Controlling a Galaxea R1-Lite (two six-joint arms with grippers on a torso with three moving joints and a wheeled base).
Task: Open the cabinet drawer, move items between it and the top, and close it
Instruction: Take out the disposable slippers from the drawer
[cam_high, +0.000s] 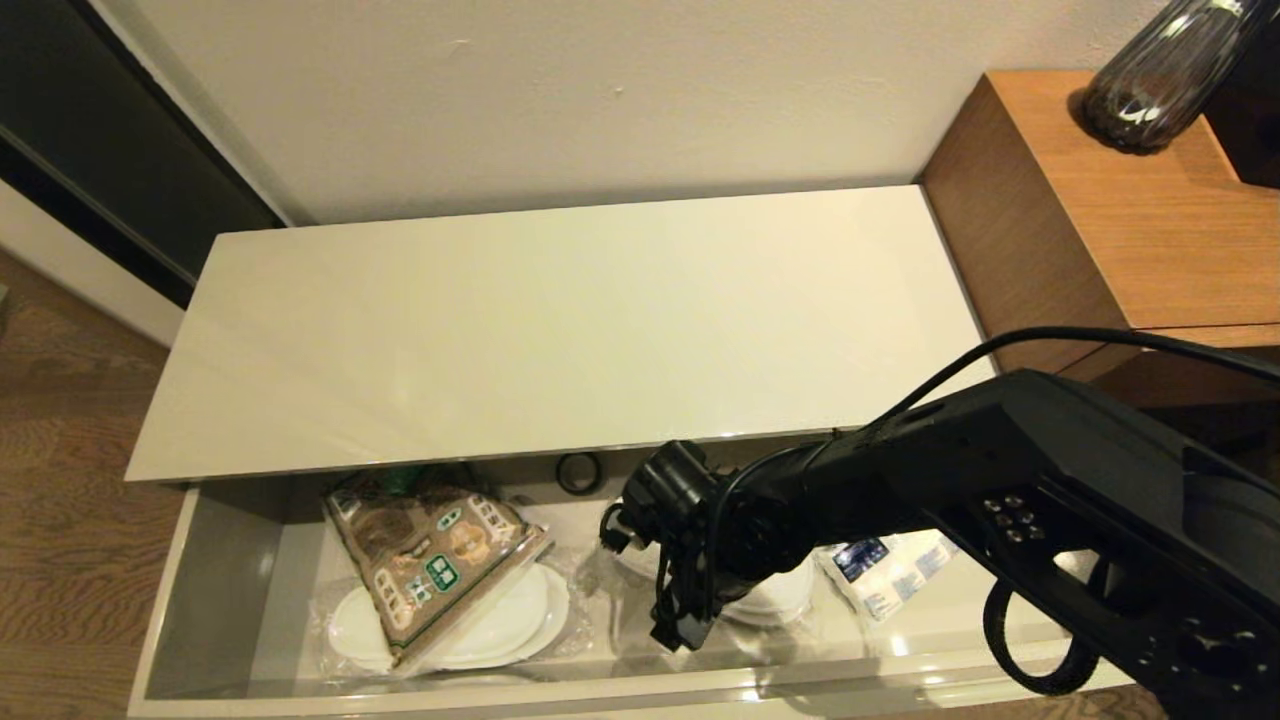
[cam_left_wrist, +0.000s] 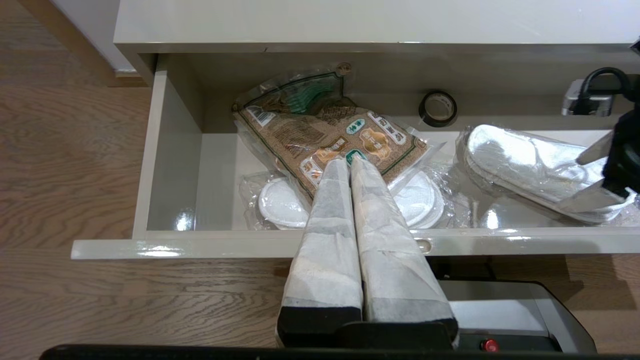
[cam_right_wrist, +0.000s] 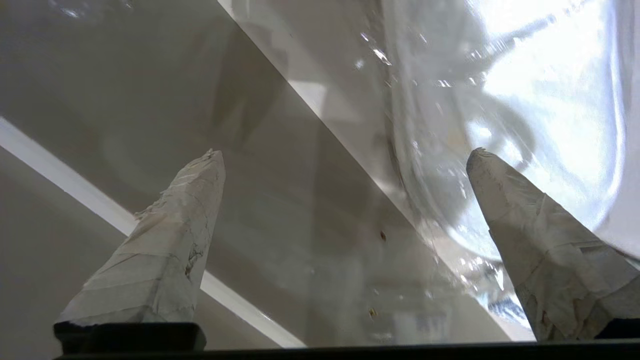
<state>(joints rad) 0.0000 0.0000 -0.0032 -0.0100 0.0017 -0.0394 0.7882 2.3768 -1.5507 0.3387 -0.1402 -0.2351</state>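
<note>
With the cabinet drawer (cam_high: 200, 560) pulled fully out toward me, I can see its long axis running left to right, parallel to the glossy cabinet top (cam_high: 560, 330) above it. My right pincer (cam_right_wrist: 345, 165) reaches down into the drawer's middle, its taped fingers (cam_right_wrist: 170, 240) spread wide and gripping nothing, one tip just beside the plastic wrap of the right-hand slippers (cam_left_wrist: 530, 170). That wrapped pair lies flat with its long axis across the drawer, roughly left to right, slightly angled. A second wrapped pair of slippers (cam_left_wrist: 280, 202) lies nearer the left end, near the front wall, mostly covered by the snack bag (cam_high: 430, 555). The bag rests slantwise on it, its long axis diagonal, the narrower sealed end pointing toward the drawer's back left. The black tape roll (cam_high: 580, 472) stands on edge against the back wall, its hole facing forward. The tissue pack (cam_high: 885, 570) lies flat toward the right end, partly hidden behind my right arm. My left pincer (cam_left_wrist: 350, 165) hangs parked in front of the drawer, fingers clenched together on nothing. To the right stands the wooden side table (cam_high: 1100, 220).
</note>
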